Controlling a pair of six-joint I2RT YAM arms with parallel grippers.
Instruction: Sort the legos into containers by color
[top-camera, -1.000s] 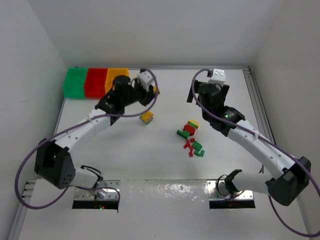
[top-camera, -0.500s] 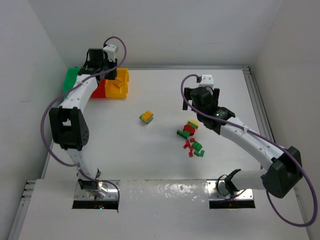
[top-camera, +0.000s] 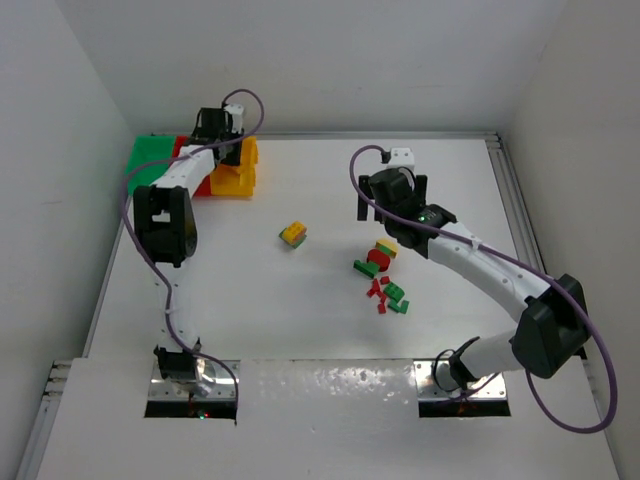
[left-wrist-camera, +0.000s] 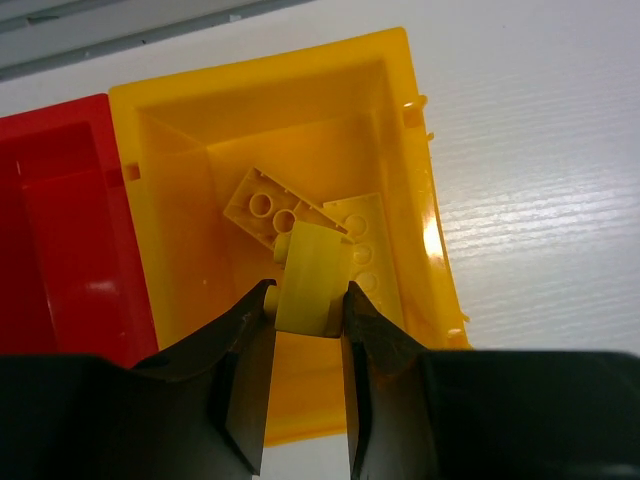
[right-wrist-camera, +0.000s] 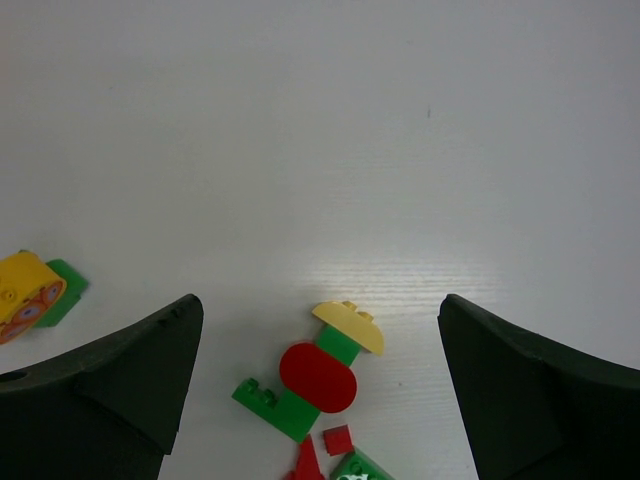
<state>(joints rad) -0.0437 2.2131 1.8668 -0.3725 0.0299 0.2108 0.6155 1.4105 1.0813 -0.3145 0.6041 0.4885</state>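
While the left tool hangs over the open yellow bin, its two dark fingers are pressed in on a small yellow brick, which sits tilted in the pinch above the middle of the bin. Two more yellow pieces lie on the bin's floor below it. One is a plate turned underside up, showing its round tubes. The other is a studded flat plate along the right wall, and the two appear to touch. The red bin joins the yellow one on its left. In the top view the green bin ends the row, which stands at the far left corner of the white counter.

The right tool is spread wide and holds nothing. It hovers above the counter just beyond the loose pile of legos, which lies right of centre, well apart from the bins. Between its fingers the wrist view shows a yellow curved piece, a red rounded piece and a green plate overlapping in a line. A tiny red square and further red and green bits sit at the lower edge. A separate yellow-and-green cluster lies alone near the counter's centre, between the pile and the bins.
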